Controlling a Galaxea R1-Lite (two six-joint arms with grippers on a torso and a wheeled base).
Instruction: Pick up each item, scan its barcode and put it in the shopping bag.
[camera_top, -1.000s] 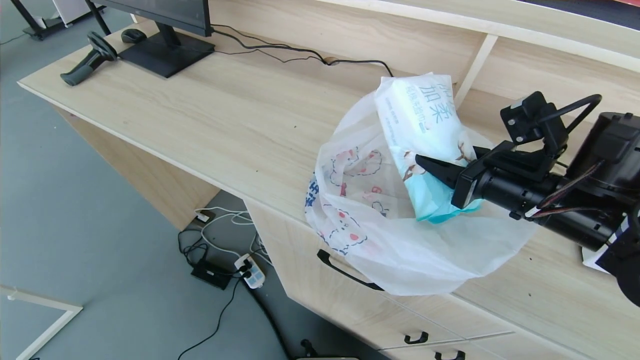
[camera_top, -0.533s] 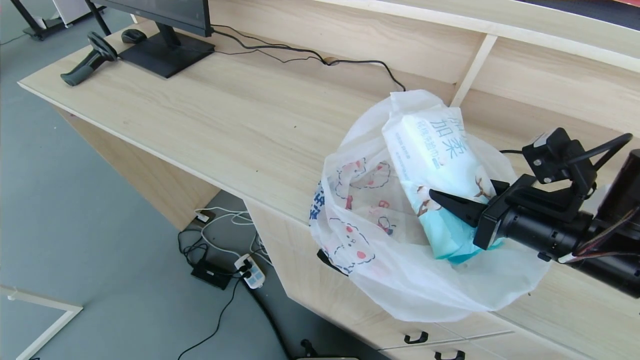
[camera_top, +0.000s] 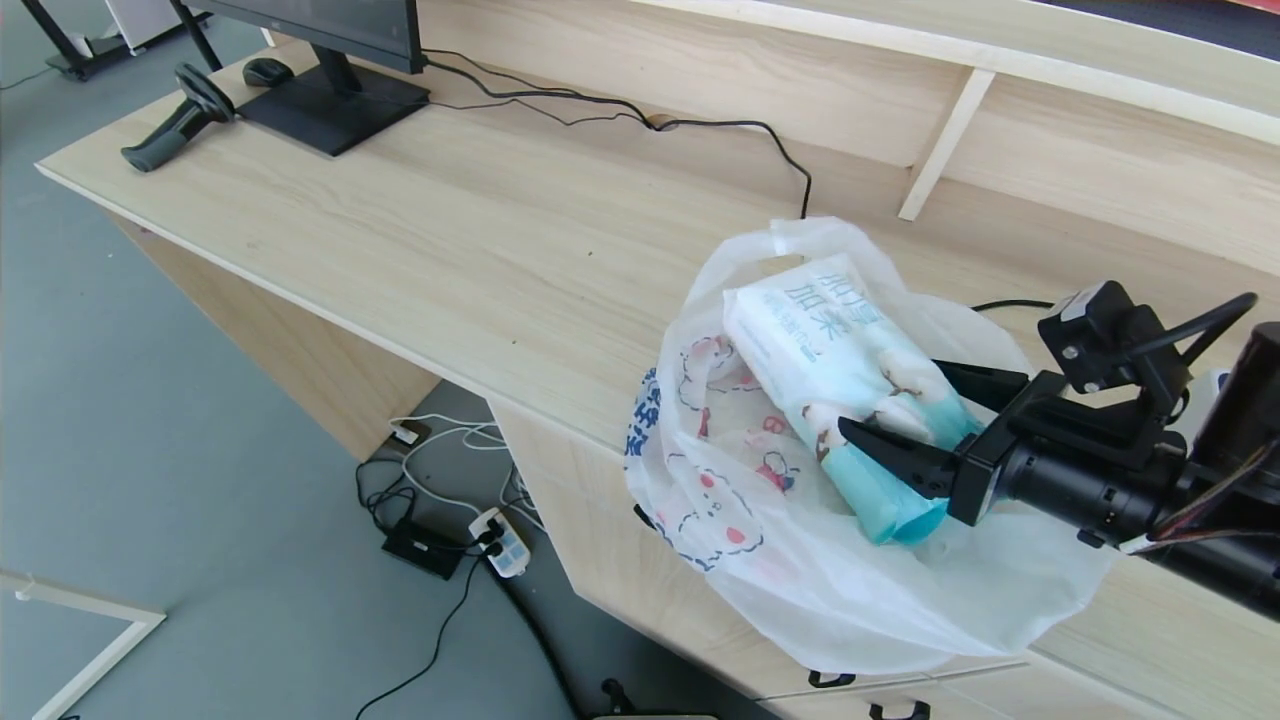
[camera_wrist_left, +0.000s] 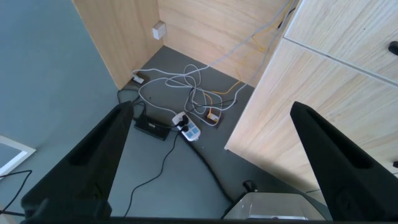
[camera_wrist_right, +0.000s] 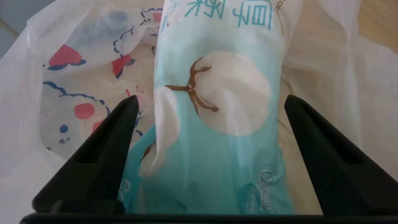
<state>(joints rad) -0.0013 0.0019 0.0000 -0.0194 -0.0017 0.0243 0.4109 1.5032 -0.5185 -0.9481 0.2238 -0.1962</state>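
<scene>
One soft white-and-teal tissue pack printed with cotton bolls lies slanted inside the translucent white cartoon-printed shopping bag, lower right on the pale wooden tabletop; the right claw straddles its teal end, spread wide. The left claw gapes wide too.

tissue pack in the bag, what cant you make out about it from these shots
- Barcode: not on the faces shown of the tissue pack; its underside lies against the shopping bag in head and right wrist views.
- Its near end: partly behind the right gripper in the head view, cut by the frame edge in the right wrist view.
- Anything beneath it: hidden by the pack and the bag's folds.
</scene>
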